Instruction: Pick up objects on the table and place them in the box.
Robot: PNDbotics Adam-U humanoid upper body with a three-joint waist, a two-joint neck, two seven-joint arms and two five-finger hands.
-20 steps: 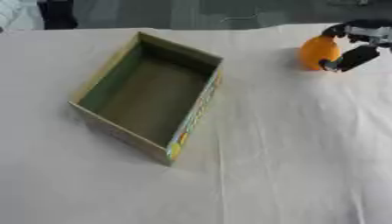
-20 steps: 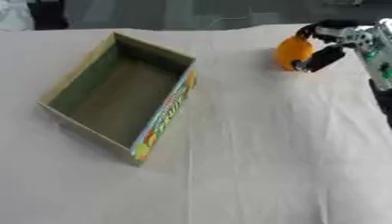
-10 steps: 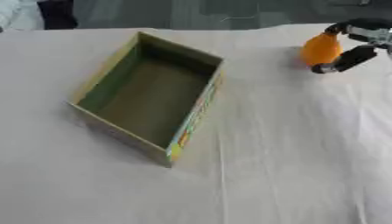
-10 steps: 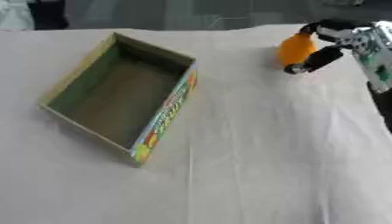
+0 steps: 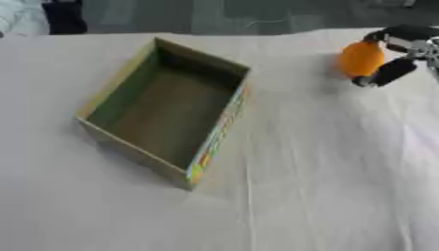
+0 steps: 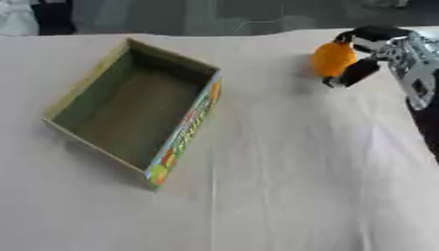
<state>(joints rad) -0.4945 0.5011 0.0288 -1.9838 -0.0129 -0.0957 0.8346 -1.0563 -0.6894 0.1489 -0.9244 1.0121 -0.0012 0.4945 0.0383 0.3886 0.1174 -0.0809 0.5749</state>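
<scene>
Right robot hand point(image 6: 370, 51), black and silver, is curled round the small round orange object point(image 6: 332, 59) at the far right of the white-clothed tabletop point(image 5: 326, 186); against a second ago the orange thing looks no higher, so I judge the lift has not begun, with the carry left to the open rectangular cardboard box point(image 5: 163, 110), green inside and well apart, still to come; the right eye view shows the silver wrist behind the hand, which the left eye view crops.
</scene>
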